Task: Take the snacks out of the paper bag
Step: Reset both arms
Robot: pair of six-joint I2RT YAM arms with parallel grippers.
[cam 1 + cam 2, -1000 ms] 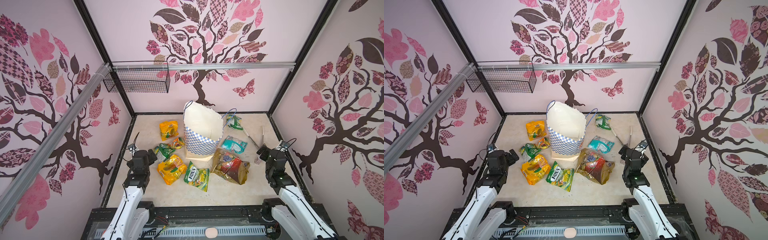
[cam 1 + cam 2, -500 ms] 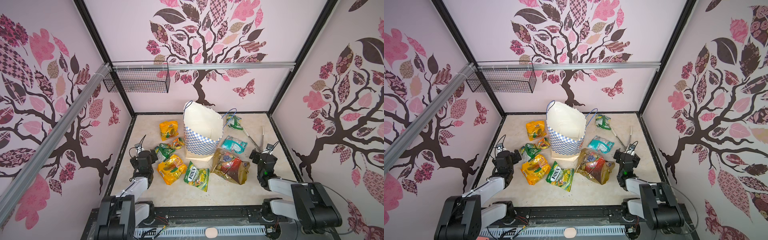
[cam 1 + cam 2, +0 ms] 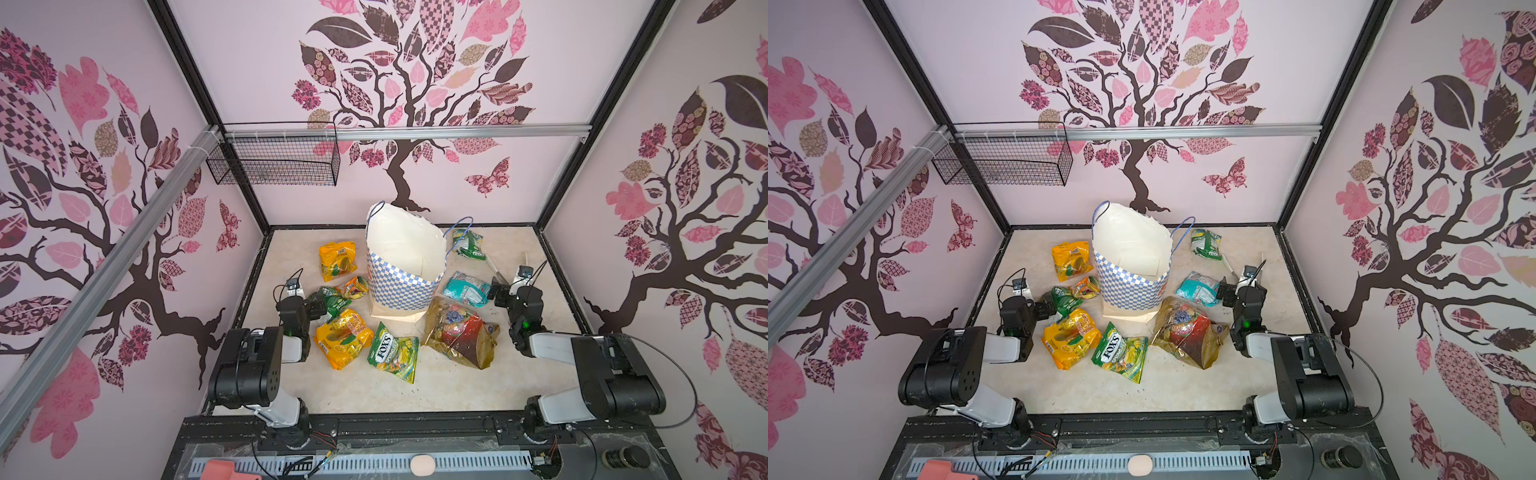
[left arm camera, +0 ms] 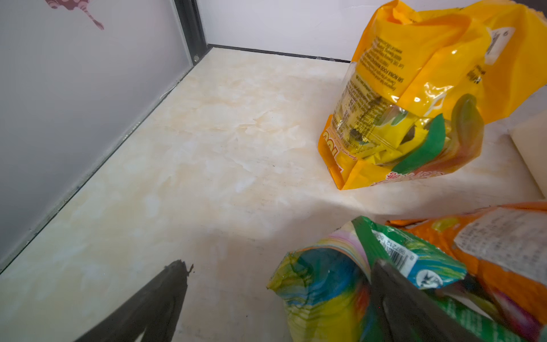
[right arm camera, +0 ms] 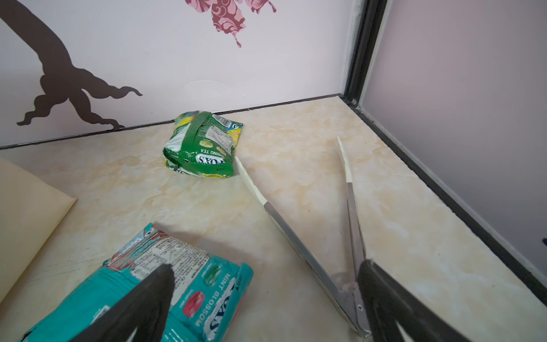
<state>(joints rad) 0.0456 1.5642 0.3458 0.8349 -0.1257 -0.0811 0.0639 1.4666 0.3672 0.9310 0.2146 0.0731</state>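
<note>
Table [image 3: 415, 390]: we set 12 o'clock at the back wall.
Paper bag [image 3: 405, 266]: centre of the table, upright, long axis vertical, mouth up; we see white lining only, no packet inside.
Gold-and-red pack [image 3: 459, 334]: bag's 4 o'clock.
Near orange pack [image 3: 343, 338]: 8 o'clock.
Near FOX'S packet [image 3: 392, 353]: 6 o'clock.
Far orange pack [image 3: 337, 261]: 11 o'clock.
Teal packet [image 3: 465, 289]: 3 o'clock.
Far FOX'S packet [image 3: 468, 244]: 1 o'clock.
Small green packet [image 3: 332, 299]: 9 o'clock.
Left hand [image 4: 281, 266]: just beyond it at 9, low, arm folded, fingers apart, clamping nothing.
Right hand [image 5: 265, 265]: beyond the teal packet at 3, about equally near, fingers apart, empty.
We judge the bag emptied.
</note>
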